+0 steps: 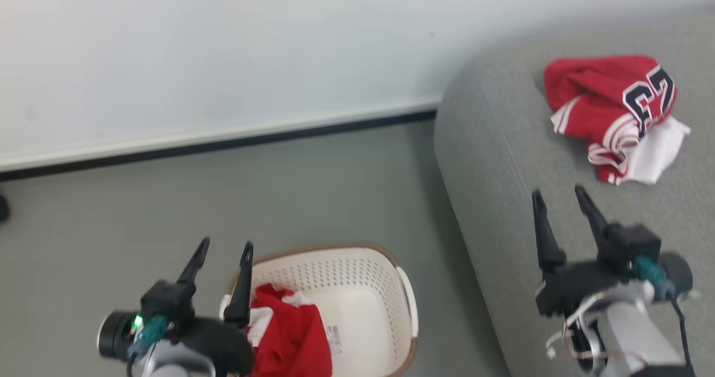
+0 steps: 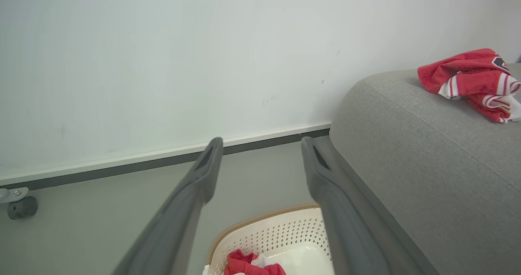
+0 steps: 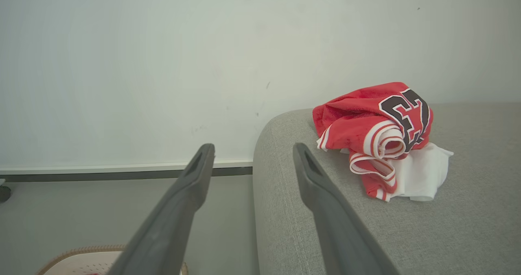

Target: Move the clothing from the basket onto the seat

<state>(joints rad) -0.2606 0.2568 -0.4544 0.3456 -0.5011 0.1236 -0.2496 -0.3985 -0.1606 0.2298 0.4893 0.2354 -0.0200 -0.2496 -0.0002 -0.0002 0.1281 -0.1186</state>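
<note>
A red jersey with a navy number (image 1: 614, 111) (image 2: 472, 81) (image 3: 378, 134) lies crumpled on the grey sofa seat (image 1: 503, 159) (image 2: 427, 157) (image 3: 447, 226). A second red and white garment (image 1: 290, 332) (image 2: 248, 267) lies in the left part of the cream perforated basket (image 1: 363, 287) (image 2: 285, 234) (image 3: 77, 258) on the floor. My left gripper (image 1: 224, 249) (image 2: 262, 144) is open above the basket's left rim, holding nothing. My right gripper (image 1: 558, 195) (image 3: 252, 150) is open over the sofa's front part, short of the jersey.
A white wall with a dark baseboard (image 1: 223, 142) runs behind the grey floor (image 1: 279, 198). A small dark caster-like object (image 2: 22, 206) sits by the baseboard at the far left. The sofa's rounded end (image 1: 458, 187) stands close to the basket's right side.
</note>
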